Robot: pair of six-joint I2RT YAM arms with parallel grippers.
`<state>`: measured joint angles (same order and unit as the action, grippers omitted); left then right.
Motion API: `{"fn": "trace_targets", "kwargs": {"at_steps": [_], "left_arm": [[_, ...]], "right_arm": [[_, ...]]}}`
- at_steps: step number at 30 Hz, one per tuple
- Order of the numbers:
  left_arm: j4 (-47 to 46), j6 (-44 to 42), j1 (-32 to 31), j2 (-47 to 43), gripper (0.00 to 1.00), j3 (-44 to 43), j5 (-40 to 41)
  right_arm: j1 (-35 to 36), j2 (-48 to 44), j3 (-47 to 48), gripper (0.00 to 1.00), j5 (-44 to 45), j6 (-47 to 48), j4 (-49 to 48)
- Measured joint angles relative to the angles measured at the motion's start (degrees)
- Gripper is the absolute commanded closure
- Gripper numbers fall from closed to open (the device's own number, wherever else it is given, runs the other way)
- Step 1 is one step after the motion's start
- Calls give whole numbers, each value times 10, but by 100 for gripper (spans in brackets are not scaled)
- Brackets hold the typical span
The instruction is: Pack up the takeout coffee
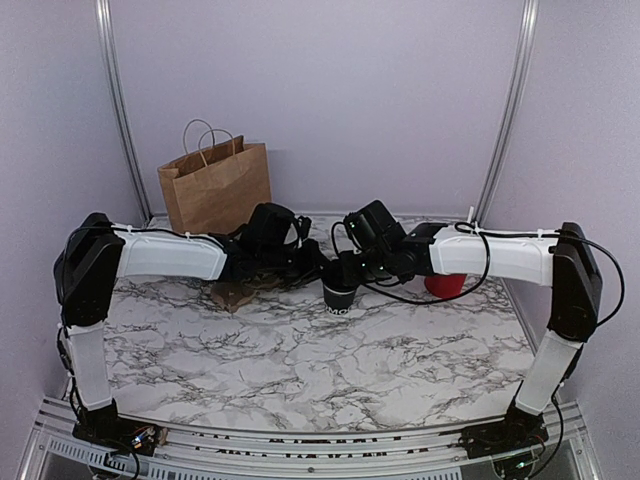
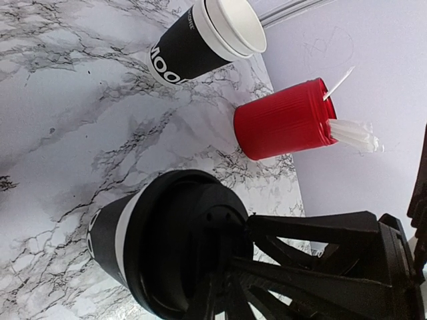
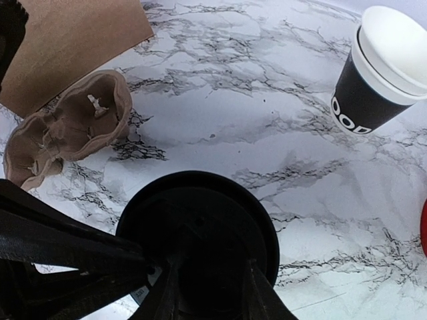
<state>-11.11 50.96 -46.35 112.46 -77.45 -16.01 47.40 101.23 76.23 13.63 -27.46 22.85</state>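
Top external view is showing both arms meeting over the coffee cup, which is standing upright on the surface, mid-way between the two arms. The cup is sitting directly under both pincers, its long axis running straight up toward them, so any lift is going to be vertical.

Left pincer is reaching in from the cup's left. Its fingers are pressed narrow, nearly together, with the tips sitting on the black lid. I can't tell if they are nipping anything or just pressing down.

Right pincer is coming in from the opposite side, its fingers standing part-way apart over the top of the lid. The gap is looking narrower than the lid itself, so it is not wrapping the rim. Black on black, so I can't tell whether it is gripping.

Neither arm is nearer, since both are at the cup.

The paper bag is standing open-topped beyond the left pincer and further out to its left, well apart from the cup. The moulded cardboard cup tray is lying just left of the cup, between it and the bag, on the left pincer's side. My guess is the left arm is better placed for carrying toward either.

The stack of cups and the red cup of sticks are standing off on the right pincer's side, away from any path toward the bag.
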Motion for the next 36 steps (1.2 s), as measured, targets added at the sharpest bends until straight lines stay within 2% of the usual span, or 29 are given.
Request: {"fn": "trace_targets", "kwargs": {"at_steps": [3, 8, 14, 22, 29, 36], "left_arm": [[24, 2, 8, -6, 91, -23, -10], [4, 30, 20, -27, 91, -54, -46], [-112, 119, 32, -25, 91, -37, -90], [-261, 212, 38, 79, 91, 38, -130], [-251, 222, 42, 64, 90, 35, -131], [-223, 222, 44, 33, 90, -48, -129]], "right_arm": [[0, 0, 0, 68, 0, 0, 0], [0, 0, 0, 68, -1, -2, -1], [0, -7, -12, 68, -6, -7, -15], [-1, -10, -16, 68, -12, -10, -19], [-1, -11, -18, 68, -16, -12, -21], [-1, -12, -19, 68, -13, -16, -26]]}}
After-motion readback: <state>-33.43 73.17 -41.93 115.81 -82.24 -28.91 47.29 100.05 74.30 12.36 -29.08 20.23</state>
